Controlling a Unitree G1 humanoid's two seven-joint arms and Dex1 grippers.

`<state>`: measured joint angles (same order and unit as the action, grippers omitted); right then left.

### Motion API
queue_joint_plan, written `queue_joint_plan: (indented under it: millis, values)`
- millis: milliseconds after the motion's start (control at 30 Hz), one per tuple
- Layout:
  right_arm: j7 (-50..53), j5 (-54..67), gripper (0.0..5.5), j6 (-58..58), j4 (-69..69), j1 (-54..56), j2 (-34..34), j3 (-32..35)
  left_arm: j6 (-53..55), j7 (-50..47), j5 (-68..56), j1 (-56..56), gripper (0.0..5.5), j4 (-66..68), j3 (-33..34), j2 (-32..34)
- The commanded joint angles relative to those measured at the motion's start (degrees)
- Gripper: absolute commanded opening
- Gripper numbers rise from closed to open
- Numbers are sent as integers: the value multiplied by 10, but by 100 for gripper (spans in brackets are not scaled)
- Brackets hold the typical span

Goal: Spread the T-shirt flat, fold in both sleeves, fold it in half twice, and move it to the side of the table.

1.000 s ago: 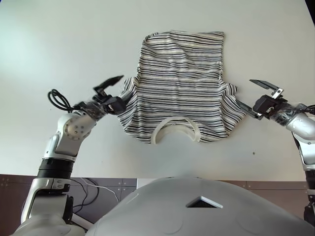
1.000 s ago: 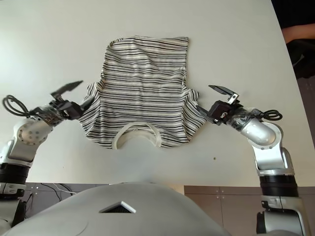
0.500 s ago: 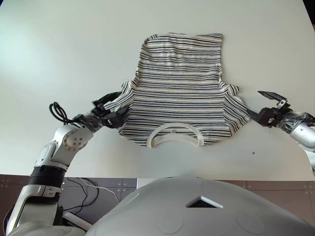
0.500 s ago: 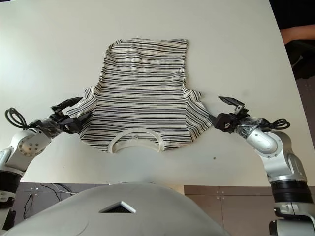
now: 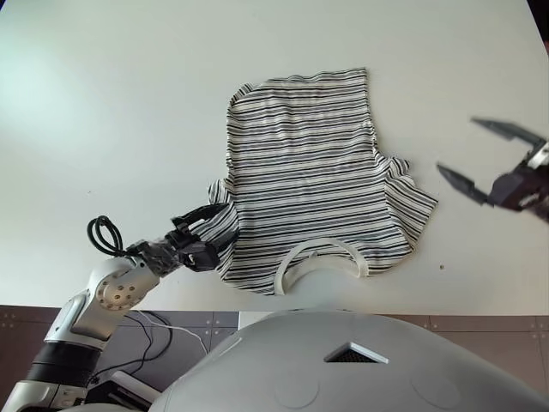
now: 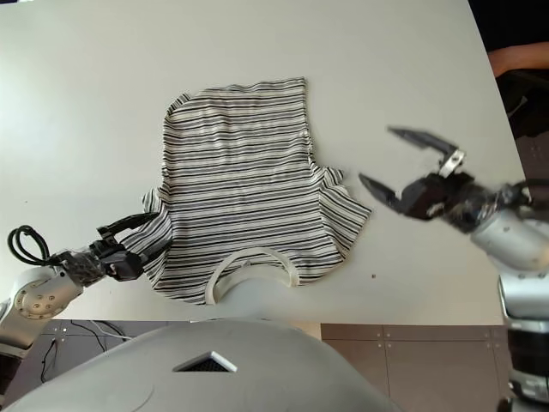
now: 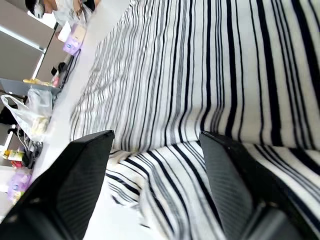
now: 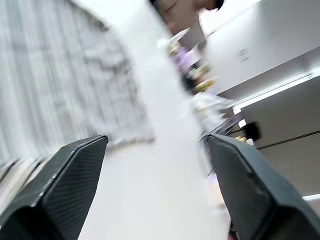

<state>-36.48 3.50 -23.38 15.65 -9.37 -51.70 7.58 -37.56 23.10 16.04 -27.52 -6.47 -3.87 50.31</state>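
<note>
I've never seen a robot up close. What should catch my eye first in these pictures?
A black-and-white striped T-shirt lies spread on the white table, its collar toward the robot. The left gripper sits open at the shirt's sleeve on the robot's left, with the fabric between its fingers. The right gripper hangs wide open above the table just off the other sleeve, touching nothing.

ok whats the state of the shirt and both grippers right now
T-shirt: unfolded on the table, sleeves not folded in, sleeve on the robot's left rumpled
left gripper: open, fingers either side of that sleeve
right gripper: open, empty, apart from the T-shirt
</note>
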Motion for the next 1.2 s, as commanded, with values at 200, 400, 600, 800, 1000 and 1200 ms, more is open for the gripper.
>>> queue_joint_plan:
  millis: [200, 400, 600, 800, 1000, 1200]
  values:
    - [159, -362, 365, 20, -389, 378, 325, -343, 48, 18, -60, 208, 315, 32, 56, -8]
    - [151, -420, 365, -37, -485, 387, 354, -439, 65, -102, 143, 475, 315, 324, -39, -61]
    - [85, -407, 365, -75, -418, 330, 283, -458, -98, -142, 242, 635, 315, 569, -168, -96]
    - [60, -382, 365, -77, -330, 264, 227, -448, -170, -108, 250, 684, 315, 688, -226, -115]
    - [97, -315, 365, -66, -275, 263, 249, -386, -132, -233, 226, 739, 315, 689, -184, -142]
    - [109, -267, 365, -38, -165, 252, 260, -324, -109, -263, 217, 781, 315, 704, -183, -187]
